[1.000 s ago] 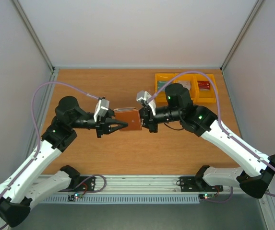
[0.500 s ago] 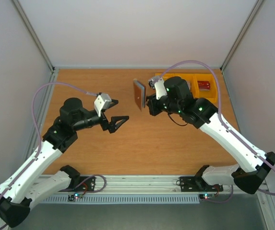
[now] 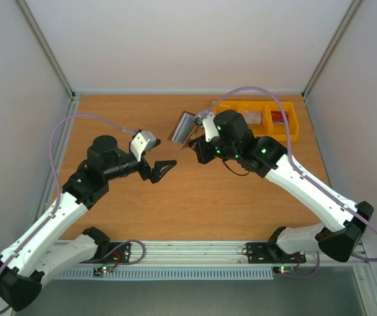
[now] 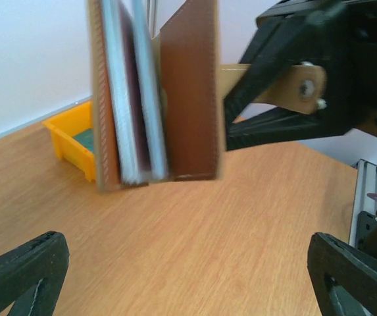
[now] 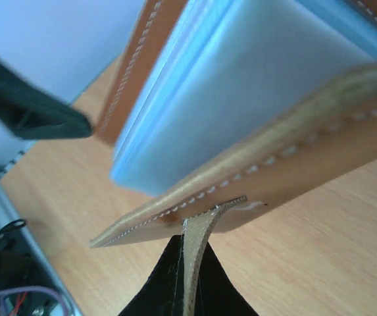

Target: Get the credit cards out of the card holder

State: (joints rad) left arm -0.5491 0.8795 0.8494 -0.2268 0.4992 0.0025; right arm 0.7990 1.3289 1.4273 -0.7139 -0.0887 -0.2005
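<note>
From its base at the near left edge of the table (image 3: 208, 204), the left arm reaches up and inward with its elbow bent, and the left gripper (image 3: 160, 155) hovers over the middle of the wood with its fingers spread wide and nothing between them. The right arm stretches from the near right corner, folding back toward the centre, and the right gripper (image 3: 195, 147) is pinched tight on the card holder (image 3: 183, 126), which hangs above the table a little beyond the left gripper, apart from it. The overhead view shows a tilted pale grey slab with brown edges. The left wrist view looks into the open edge, where the cards (image 4: 132, 99), pale and dark red, sit between the leather flaps. The right wrist view shows the black fingers closed on a thin leather tab (image 5: 198, 230) at the holder's edge. Yellow bins (image 3: 260, 118) stand at the far right of the table.
</note>
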